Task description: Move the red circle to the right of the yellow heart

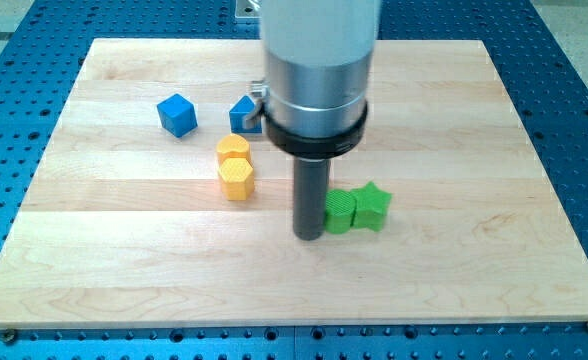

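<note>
No red circle shows in the camera view; the arm's wide silver body [319, 70] hides part of the board's top middle. Two yellow blocks stand touching left of centre: the upper one [232, 150] is rounded, its shape unclear, and the lower one [236, 180] looks like a hexagon. I cannot tell which is the heart. My tip [308, 238] rests on the board right of and below the yellow pair, right beside the left face of a green block [339, 212].
A green star [372, 206] touches the green block's right side. A blue cube [176, 114] sits at the upper left. Another blue block [243, 113] is partly hidden by the arm. The wooden board [474, 280] lies on a blue perforated table.
</note>
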Robot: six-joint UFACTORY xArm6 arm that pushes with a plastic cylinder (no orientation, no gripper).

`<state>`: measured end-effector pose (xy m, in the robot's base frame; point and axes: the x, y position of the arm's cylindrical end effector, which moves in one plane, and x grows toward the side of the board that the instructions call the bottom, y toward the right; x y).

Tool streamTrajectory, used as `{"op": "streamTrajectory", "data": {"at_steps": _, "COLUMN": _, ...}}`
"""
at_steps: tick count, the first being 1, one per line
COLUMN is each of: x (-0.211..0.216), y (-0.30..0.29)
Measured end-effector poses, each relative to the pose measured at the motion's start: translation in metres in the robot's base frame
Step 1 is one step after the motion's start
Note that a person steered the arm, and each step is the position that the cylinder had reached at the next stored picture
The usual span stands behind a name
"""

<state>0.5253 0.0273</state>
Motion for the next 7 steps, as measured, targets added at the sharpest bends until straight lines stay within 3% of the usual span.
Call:
{"op": "streamTrajectory", "data": {"at_steps": 2, "x": -0.011, "y": 0.024}}
{"op": "streamTrajectory", "data": {"at_steps": 5, "x": -0.011, "y": -0.045}}
{"op": "streamTrajectory", "data": {"at_steps": 7, "x": -0.045, "y": -0.014}}
